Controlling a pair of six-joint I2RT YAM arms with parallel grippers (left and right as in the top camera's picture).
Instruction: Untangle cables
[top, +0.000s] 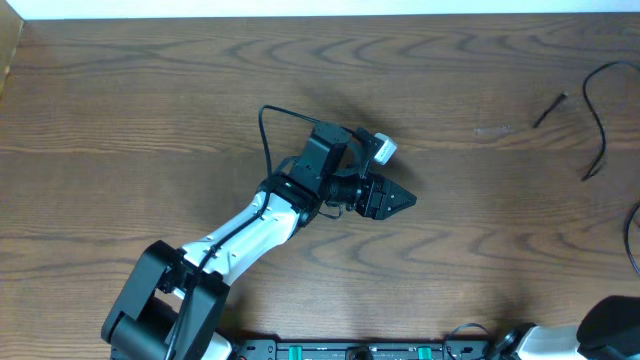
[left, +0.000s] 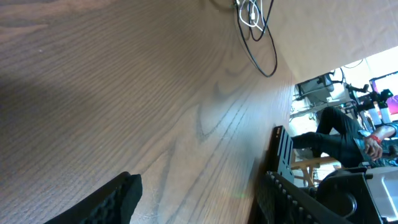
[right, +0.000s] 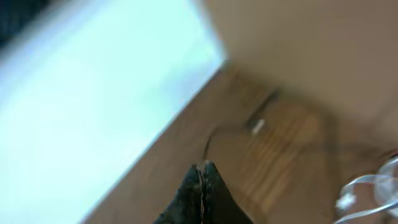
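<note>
From overhead: left arm (top: 250, 225) stretched to mid-table, left gripper (top: 403, 199) over bare wood with nothing in it; jaw gap not readable from this angle. black cable (top: 598, 120) lies at the far right edge of the table (top: 150, 100), well apart from that gripper. right arm (top: 612, 325) barely in frame, bottom right corner.

Left wrist: both fingers show (left: 118, 199), set well apart, so the gripper is part open. Black cable loops at the far end of the wood, and the white cable (left: 251, 15) is bunched on it, crossing. rack (left: 280, 155) at the table edge and person (left: 339, 127) beyond it, neither in the way.

Right wrist: heavy blur. right gripper (right: 202, 180) has its fingers pressed together. A dark cord runs up from the tips; can't tell if it is pinched. Pale loop at lower right, likely the white cable.

Risks: pulling one cord while they cross could tighten the tangle or drag both off the nearby edge. With the left gripper so far off, nothing pins the other cord.
</note>
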